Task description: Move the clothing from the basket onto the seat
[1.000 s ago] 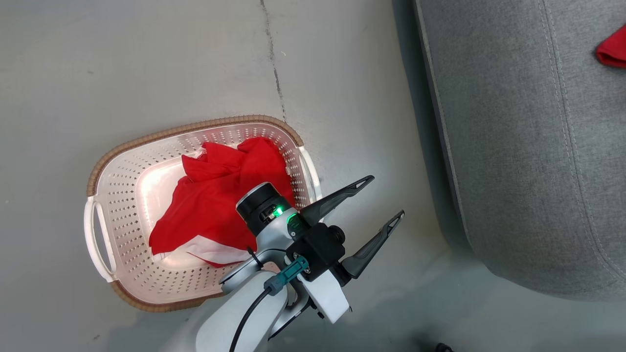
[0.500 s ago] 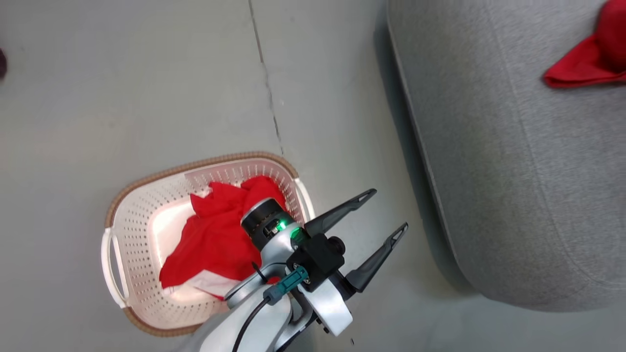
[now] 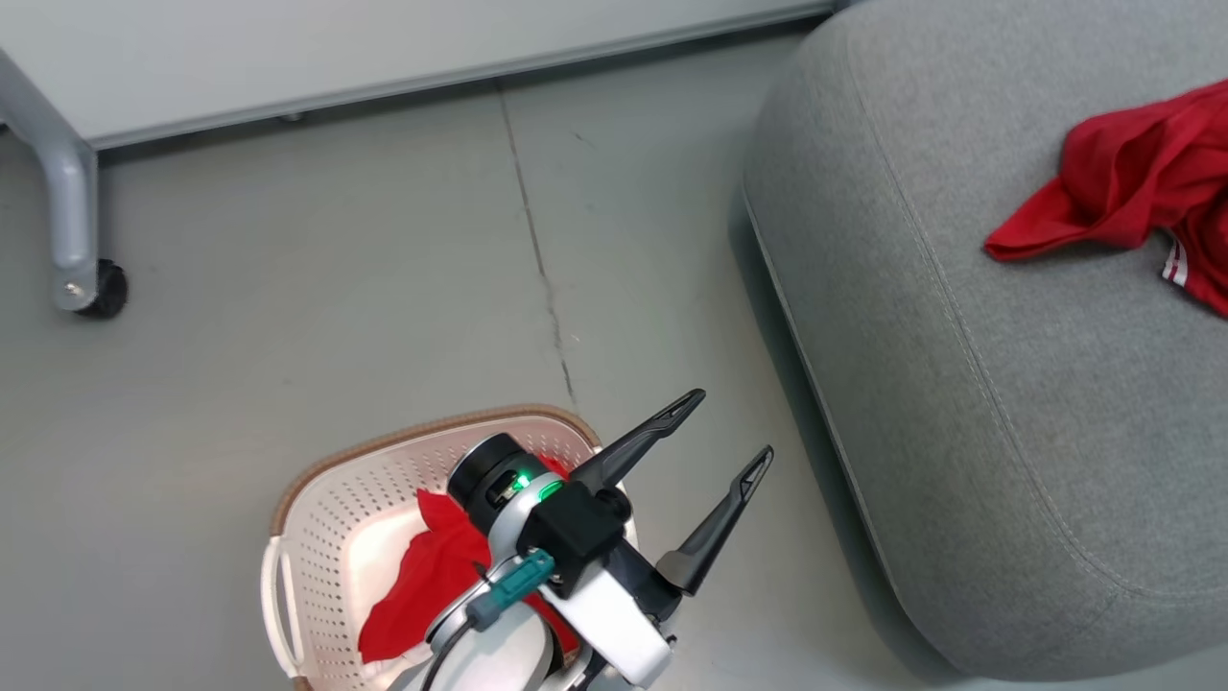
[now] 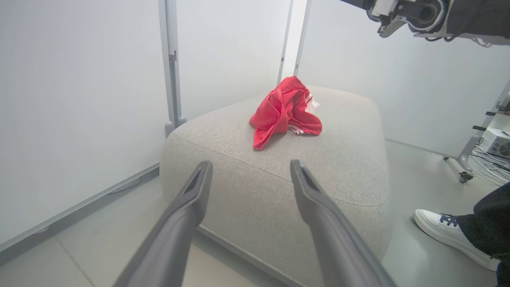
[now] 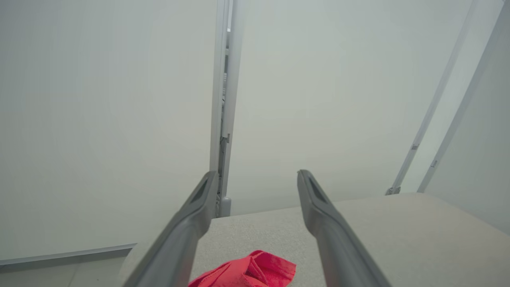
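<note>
The pale perforated basket (image 3: 384, 449) with a brown rim stands on the floor at the bottom left of the head view, and one red garment (image 3: 422, 585) lies in it. A second red garment (image 3: 1122, 182) (image 4: 285, 111) (image 5: 247, 275) with striped trim lies crumpled on the grey seat (image 3: 959, 384) (image 4: 279, 183) (image 5: 398, 239). My left gripper (image 3: 729, 424) (image 4: 251, 164) is open and empty above the basket's right edge, pointing towards the seat. My right gripper (image 5: 258, 174) hangs open and empty above the garment on the seat.
A white wheeled partition (image 3: 288, 48) with a grey leg and caster (image 3: 101, 288) stands behind the basket, and more panels (image 4: 79, 99) rise behind the seat. A person's white shoe (image 4: 442, 227) rests on the floor beside the seat. Cables (image 4: 490, 167) lie further right.
The head camera has tilted up, so the basket sits lower in the picture and the partition and more of the seat's garment show. My right gripper has opened. The left gripper stays open.
</note>
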Available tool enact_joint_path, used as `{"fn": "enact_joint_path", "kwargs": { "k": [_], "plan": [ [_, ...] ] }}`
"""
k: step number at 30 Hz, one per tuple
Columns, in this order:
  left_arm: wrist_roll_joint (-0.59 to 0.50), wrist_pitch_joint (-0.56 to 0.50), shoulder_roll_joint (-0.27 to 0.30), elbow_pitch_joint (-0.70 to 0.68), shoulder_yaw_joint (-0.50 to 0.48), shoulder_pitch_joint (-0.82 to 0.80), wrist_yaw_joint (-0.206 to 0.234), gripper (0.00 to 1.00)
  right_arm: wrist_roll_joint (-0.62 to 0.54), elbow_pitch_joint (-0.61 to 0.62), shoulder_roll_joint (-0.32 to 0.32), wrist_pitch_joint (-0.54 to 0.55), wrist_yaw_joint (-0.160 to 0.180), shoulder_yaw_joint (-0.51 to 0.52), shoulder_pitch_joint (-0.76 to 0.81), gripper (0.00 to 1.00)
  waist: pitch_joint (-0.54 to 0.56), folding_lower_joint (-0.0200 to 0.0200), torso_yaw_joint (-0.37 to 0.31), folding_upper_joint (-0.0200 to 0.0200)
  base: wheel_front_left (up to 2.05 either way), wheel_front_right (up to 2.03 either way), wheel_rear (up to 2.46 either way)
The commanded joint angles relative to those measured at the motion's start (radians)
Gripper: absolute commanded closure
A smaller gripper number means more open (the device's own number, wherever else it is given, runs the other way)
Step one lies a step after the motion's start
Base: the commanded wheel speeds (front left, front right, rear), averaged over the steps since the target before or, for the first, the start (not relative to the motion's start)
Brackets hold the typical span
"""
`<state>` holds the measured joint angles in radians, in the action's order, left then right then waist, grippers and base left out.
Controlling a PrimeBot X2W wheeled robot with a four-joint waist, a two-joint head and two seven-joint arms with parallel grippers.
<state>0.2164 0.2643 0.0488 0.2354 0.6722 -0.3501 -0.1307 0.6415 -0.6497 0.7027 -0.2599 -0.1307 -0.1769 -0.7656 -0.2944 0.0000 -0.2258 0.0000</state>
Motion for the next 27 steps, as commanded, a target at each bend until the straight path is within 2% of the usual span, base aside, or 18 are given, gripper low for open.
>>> {"fn": "enact_joint_path", "kwargs": {
  "k": [1, 8, 15, 18, 19, 27],
  "plan": [
    [0.018, 0.001, 0.004, -0.016, -0.014, 0.020, 0.001, 0.00, -0.020, 0.052, -0.017, -0.003, 0.000, 0.028, 0.034, 0.00, 0.050, 0.0000, 0.034, 0.0000, 0.00, 0.00, 0.00],
    [0.060, 0.001, 0.004, -0.072, -0.090, 0.101, 0.001, 0.00, -0.077, 0.354, -0.122, -0.004, 0.000, 0.100, 0.225, 0.00, 0.148, 0.0000, 0.109, 0.0000, 0.00, 0.00, 0.00],
    [0.100, 0.001, 0.004, -0.134, -0.190, 0.181, 0.001, 0.00, -0.108, 0.561, -0.213, -0.004, 0.000, 0.111, 0.419, 0.00, 0.218, 0.0000, 0.208, 0.0000, 0.00, 0.00, 0.00],
    [0.083, 0.001, 0.003, -0.133, -0.235, 0.213, 0.001, 0.00, -0.115, 0.611, -0.250, -0.004, 0.000, 0.095, 0.496, 0.00, 0.240, 0.0000, 0.242, 0.0000, 0.00, 0.00, 0.00],
    [0.083, 0.001, 0.003, -0.133, -0.235, 0.213, 0.001, 0.00, -0.115, 0.611, -0.250, -0.004, 0.000, 0.095, 0.496, 0.00, 0.240, 0.0000, 0.242, 0.0000, 0.00, 0.00, 0.00],
    [0.087, 0.001, 0.003, -0.116, -0.351, 0.301, 0.011, 0.00, -0.148, 0.618, -0.378, -0.004, -0.001, 0.115, 0.667, 0.00, 0.284, 0.0000, 0.319, 0.0000, 0.00, 0.00, 0.00]
  ]
}}
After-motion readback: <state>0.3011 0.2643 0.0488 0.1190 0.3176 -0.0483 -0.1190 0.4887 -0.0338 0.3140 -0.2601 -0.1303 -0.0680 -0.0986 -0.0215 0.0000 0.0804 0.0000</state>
